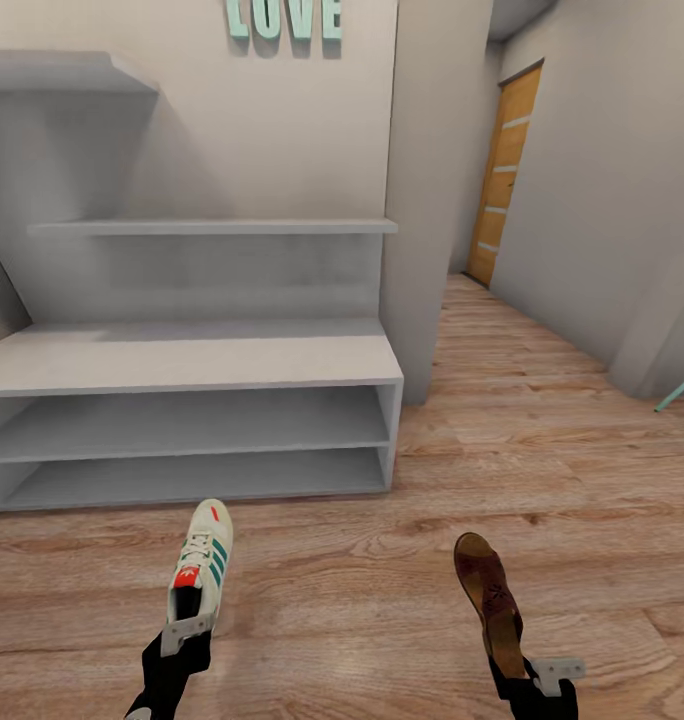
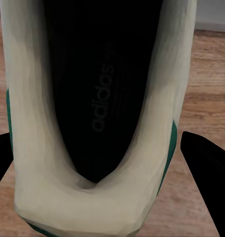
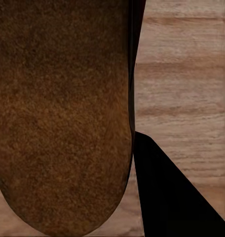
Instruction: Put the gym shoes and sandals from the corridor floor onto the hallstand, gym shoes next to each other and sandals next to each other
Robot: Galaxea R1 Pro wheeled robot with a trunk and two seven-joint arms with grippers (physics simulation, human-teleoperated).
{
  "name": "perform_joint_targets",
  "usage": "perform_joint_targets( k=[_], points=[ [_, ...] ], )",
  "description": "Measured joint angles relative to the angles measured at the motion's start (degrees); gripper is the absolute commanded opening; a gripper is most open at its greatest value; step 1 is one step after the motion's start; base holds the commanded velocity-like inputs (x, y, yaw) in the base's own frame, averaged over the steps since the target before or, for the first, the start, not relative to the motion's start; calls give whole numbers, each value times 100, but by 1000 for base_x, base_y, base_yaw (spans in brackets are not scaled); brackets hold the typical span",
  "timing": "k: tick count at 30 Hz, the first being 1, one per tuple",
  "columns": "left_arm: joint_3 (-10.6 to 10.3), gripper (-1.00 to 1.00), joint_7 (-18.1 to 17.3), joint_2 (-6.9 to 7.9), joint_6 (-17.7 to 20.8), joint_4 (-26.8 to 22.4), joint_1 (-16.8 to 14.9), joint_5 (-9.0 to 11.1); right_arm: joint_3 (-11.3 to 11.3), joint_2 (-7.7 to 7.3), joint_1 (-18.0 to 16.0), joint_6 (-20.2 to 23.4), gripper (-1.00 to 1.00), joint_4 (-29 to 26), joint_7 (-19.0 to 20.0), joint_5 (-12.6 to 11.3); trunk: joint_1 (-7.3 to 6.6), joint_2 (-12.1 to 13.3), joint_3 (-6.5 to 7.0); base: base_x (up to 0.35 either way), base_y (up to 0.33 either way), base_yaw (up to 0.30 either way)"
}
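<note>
A white gym shoe with green stripes and a red tongue patch hangs over the corridor floor, toe toward the hallstand. My left gripper is shut on its heel. In the left wrist view the gym shoe shows its dark opening, with a black finger at its side. My right gripper is shut on the heel end of a brown sandal, which also points forward. The right wrist view looks along the sandal, beside one black finger. The hallstand's bench and both open tiers are bare.
A grey wall pillar stands just right of the hallstand. The corridor runs on at the right toward an orange door. A teal object pokes in at the right edge. Teal LOVE letters hang on the wall above the shelves.
</note>
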Motion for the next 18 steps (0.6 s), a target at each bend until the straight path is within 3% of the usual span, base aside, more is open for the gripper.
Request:
perform_joint_targets(
  k=[3,7,10,12,15,18],
  points=[
    [-30,-100,-14,-9,44,16,-40,-29,-110,-88,0,7,-100,-22,2,-8,0,0,0,0,0,0],
    [-69,-100,-29,-21,293,-24,-114,-56,-636,-386,0,20,-100,-40,6,-33,0,0,0,0,0,0],
    [-84,-100,-63,-14,1038,-117,-506,-61,-1548,-674,1,38,-100,-55,18,-42,0,0,1,0,0,0],
    [-94,-100,-76,-13,1490,-132,-769,-59,-1943,-797,1,43,-100,-81,32,-31,0,0,1,0,0,0],
    [-154,-100,-82,-33,2116,-142,-1233,-51,-2328,-957,1,47,-100,-202,44,-23,-1,0,2,0,0,0],
    [-285,-100,-81,-54,2510,-147,-1610,-50,-2425,-1042,3,45,-100,-276,48,-1,0,0,1,0,0,0]
  ],
)
